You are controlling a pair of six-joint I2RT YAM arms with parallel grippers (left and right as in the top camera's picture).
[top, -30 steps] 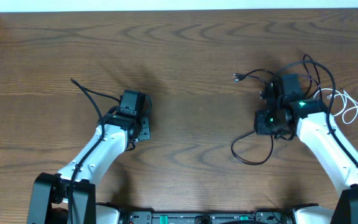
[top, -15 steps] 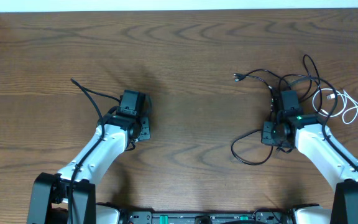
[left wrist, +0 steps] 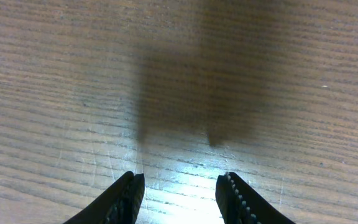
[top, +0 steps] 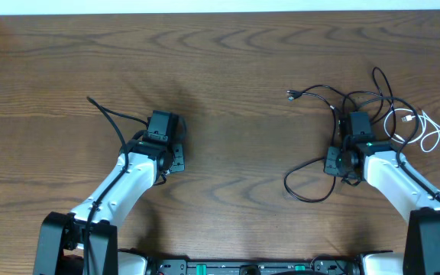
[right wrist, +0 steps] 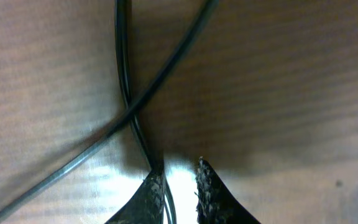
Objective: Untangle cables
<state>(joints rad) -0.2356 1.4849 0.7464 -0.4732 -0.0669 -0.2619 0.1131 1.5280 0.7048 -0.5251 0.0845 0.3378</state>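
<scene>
Right wrist showed right tool (right wrist: 179, 171) narrowly open astride black cord (right wrist: 124, 74), left tool (left wrist: 180, 180) open, idle; grasp step, firm pinch likely needed next.

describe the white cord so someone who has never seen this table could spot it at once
On the brown wooden table, look to the right side, where a tangle of thin black cords lies by the right arm. At the tangle's outer right edge lies the thin white cord in small loops. It is the only white one; its neighbours are all black.
</scene>
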